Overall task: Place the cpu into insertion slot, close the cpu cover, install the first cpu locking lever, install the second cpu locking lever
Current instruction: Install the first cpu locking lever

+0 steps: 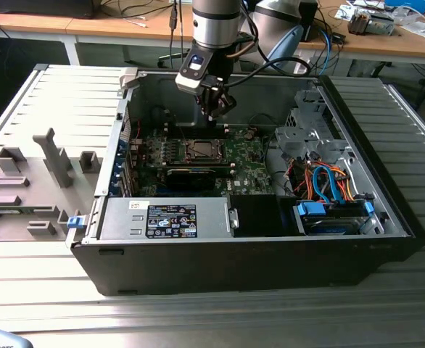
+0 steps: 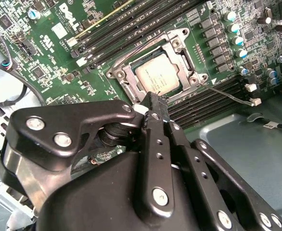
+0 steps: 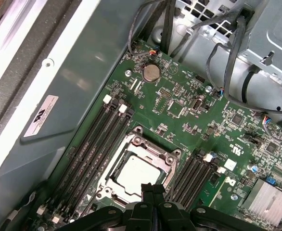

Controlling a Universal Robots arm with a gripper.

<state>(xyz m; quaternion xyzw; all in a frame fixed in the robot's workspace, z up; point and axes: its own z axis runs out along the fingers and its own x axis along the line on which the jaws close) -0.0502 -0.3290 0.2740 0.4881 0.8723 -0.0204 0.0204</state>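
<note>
The cpu (image 2: 161, 78) lies silvery-grey in the insertion slot (image 1: 200, 150) on the green board. The cpu cover (image 2: 126, 77) is folded down flat around it, and the chip (image 3: 134, 174) shows through the square window of that frame (image 3: 153, 155). A thin wire locking lever (image 2: 227, 94) sticks out from one corner of the socket across the black memory slots. My gripper (image 2: 153, 102) hangs just above the socket's edge with its fingers pressed together and nothing between them; its tips (image 3: 152, 188) also show in the first wrist view. In the exterior view the gripper (image 1: 215, 113) hovers over the board.
Rows of black memory slots (image 3: 90, 154) flank the socket on both sides. The case's grey wall (image 3: 73, 96) runs close beside them. A drive cage with cable bundles (image 1: 307, 138) fills the exterior view's right, and a power supply (image 1: 165, 217) sits at the front.
</note>
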